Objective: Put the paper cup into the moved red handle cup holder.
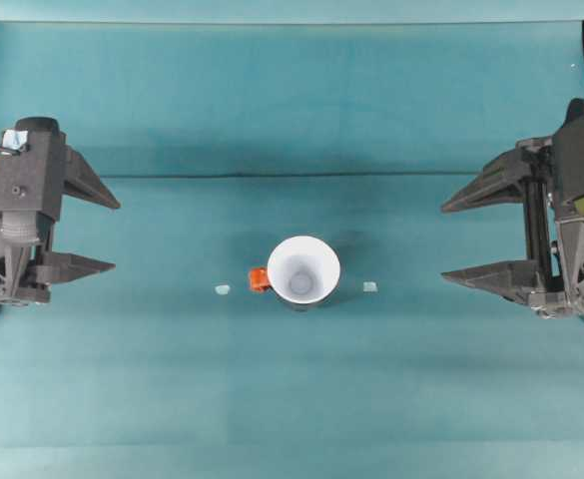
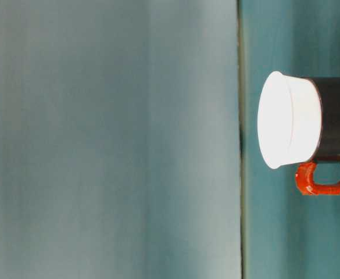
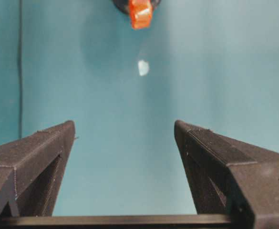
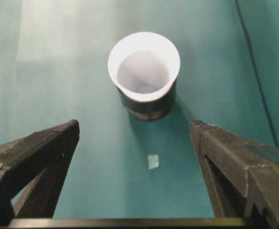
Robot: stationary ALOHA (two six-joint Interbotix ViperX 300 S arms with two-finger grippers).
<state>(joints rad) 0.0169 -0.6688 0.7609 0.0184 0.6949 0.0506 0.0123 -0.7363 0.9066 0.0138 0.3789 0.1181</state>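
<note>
The white paper cup [image 1: 303, 269] stands upright inside the black red handle cup holder [image 1: 260, 279] at the table's middle; its rim rises above the holder's wall [image 2: 290, 120] [image 4: 144, 67]. The holder's black wall [image 2: 335, 119] [image 4: 149, 109] shows below the cup, and its red handle [image 2: 318, 181] [image 3: 140, 12] points toward the left arm. My left gripper [image 1: 112, 236] [image 3: 125, 131] is open at the far left, well apart from the cup. My right gripper [image 1: 447, 241] [image 4: 134, 131] is open at the far right, facing the cup with nothing between its fingers.
Two small pale markers lie on the teal table, one left of the holder [image 1: 222, 289] [image 3: 142, 67] and one to its right [image 1: 370, 286] [image 4: 153, 161]. A seam [image 1: 292, 177] runs across the cloth behind the cup.
</note>
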